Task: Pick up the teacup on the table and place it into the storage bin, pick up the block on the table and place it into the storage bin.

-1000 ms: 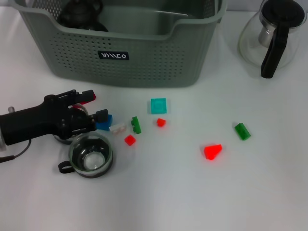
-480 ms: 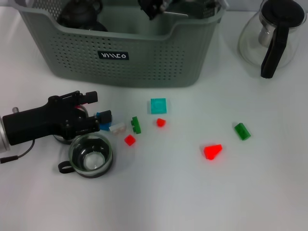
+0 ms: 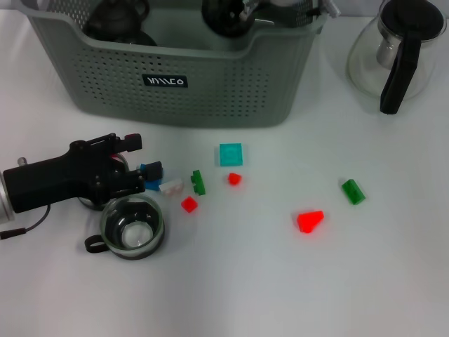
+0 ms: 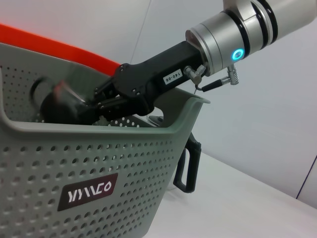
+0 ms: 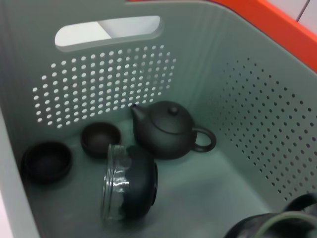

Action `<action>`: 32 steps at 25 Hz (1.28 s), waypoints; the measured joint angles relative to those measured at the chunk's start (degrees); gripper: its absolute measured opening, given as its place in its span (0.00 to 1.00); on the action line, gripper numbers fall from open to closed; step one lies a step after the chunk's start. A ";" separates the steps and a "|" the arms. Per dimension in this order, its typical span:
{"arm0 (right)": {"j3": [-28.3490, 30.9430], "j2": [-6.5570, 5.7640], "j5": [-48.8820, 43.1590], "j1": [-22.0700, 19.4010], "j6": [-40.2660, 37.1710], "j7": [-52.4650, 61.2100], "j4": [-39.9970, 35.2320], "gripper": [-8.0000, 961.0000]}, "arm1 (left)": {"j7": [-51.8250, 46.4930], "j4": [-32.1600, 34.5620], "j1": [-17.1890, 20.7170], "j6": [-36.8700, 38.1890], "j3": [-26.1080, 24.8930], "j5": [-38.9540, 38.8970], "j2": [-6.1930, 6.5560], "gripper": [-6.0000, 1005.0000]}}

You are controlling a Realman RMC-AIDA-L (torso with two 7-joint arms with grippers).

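Observation:
The grey-green storage bin [image 3: 210, 84] stands at the back of the table. My right gripper [image 3: 237, 10] is over the bin's inside, shut on a dark teacup [image 3: 219, 15]. The left wrist view shows this gripper [image 4: 101, 105] holding the teacup [image 4: 53, 101] just below the bin's rim [image 4: 99, 130]. My left gripper [image 3: 140, 157] is held above the table at the left, open, its lower finger above a blue block [image 3: 152, 184]. A glass cup [image 3: 132, 226] stands just in front of it.
Loose blocks lie mid-table: teal [image 3: 230, 154], green [image 3: 198, 182], white [image 3: 171, 186], red [image 3: 189, 204], red [image 3: 234, 178], large red [image 3: 310, 220], green [image 3: 353, 191]. A glass teapot [image 3: 396, 49] stands back right. Inside the bin are a dark teapot [image 5: 166, 129], two small cups and a jar [image 5: 129, 183].
My right gripper has come into view over the bin with the dark teacup and lowered it. My left gripper has crept slightly toward the blue block.

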 joint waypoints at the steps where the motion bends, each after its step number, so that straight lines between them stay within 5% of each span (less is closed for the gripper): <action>1: 0.00 -0.01 0.00 -0.04 0.00 0.12 -0.14 0.11 | 0.00 0.00 0.00 0.01 0.00 0.00 0.00 0.78; 10: 0.62 -0.25 0.44 -4.25 -0.36 0.84 -7.84 0.49 | -0.04 0.00 0.05 0.04 -0.12 -0.01 0.00 0.78; 15: 3.88 -0.49 12.98 -17.02 -5.45 -3.78 -28.90 0.61 | -0.05 0.00 0.18 0.49 -0.26 -0.17 0.07 0.78; 19: 9.08 -0.53 34.57 -28.36 -13.01 -17.48 -39.16 0.71 | -0.06 0.00 -0.02 0.37 -0.28 -0.10 0.09 0.78; 24: 18.00 -0.99 54.53 -35.04 -33.75 -31.37 -33.79 0.71 | -0.05 0.00 -0.27 0.04 -0.13 0.01 0.12 0.78; 28: 22.98 -2.35 53.55 -37.98 -51.67 -40.36 -26.63 0.71 | -0.05 0.02 -0.23 -0.01 -0.30 0.01 0.27 0.78; 32: 23.38 -2.70 46.98 -43.04 -59.59 -49.30 -25.09 0.70 | -0.06 0.28 -0.08 -0.03 -0.36 0.01 0.43 0.78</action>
